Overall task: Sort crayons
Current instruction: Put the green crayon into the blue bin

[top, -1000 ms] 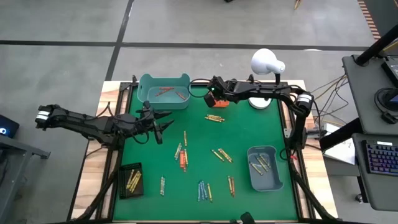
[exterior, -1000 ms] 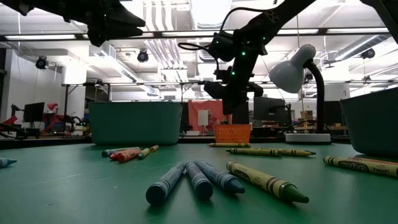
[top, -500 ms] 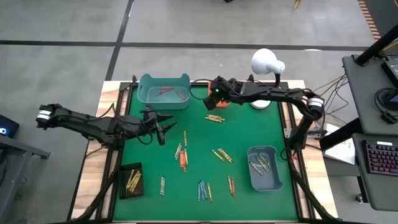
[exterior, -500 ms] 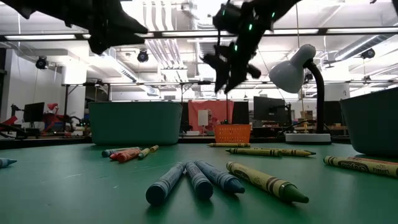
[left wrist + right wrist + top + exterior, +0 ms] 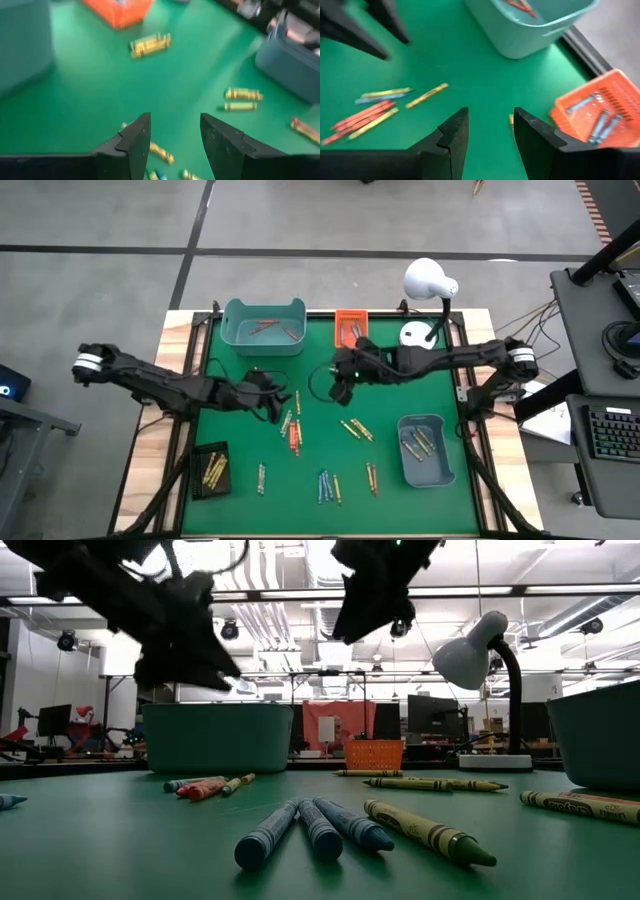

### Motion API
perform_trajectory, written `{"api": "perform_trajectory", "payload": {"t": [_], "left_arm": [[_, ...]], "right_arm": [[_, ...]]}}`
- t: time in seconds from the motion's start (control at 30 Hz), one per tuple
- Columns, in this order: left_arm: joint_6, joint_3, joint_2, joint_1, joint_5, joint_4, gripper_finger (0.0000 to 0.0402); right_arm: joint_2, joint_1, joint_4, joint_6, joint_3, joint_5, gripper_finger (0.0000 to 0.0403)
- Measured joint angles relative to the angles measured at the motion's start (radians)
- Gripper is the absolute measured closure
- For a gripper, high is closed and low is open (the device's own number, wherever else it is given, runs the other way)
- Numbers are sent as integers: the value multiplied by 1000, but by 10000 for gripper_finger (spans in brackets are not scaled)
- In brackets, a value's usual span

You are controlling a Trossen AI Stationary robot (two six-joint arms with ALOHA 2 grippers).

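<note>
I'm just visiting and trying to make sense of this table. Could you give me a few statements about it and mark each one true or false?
1. The orange basket holds crayons. True.
2. The right gripper is gripping a crayon. False: its fingers are open and empty.
3. The teal bin holds reddish crayons. True.
4. The black tray is empty. False: yellow crayons lie in it.
5. The left gripper is open. True.

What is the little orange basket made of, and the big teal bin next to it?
The orange basket looks like thin plastic: its walls and floor are an open mesh of slots. The teal bin seems to be smooth, solid plastic with rounded corners and a matte look. Neither is certain from sight alone.
</note>
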Motion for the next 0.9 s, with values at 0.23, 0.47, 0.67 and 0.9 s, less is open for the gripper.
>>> {"api": "perform_trajectory", "payload": {"t": [0.23,0.47,0.67,0.9], "left_arm": [[-96,8,134,-17,77,-55,247],[-120,80,247,-51,75,-142,247],[-139,168,335,-64,60,-301,247],[-159,210,400,-84,45,-381,247]], "right_arm": [[-3,84,10,2,0,0,255],[-2,105,10,5,0,0,262],[2,107,8,13,0,1,262],[2,109,7,12,0,1,266]]}}
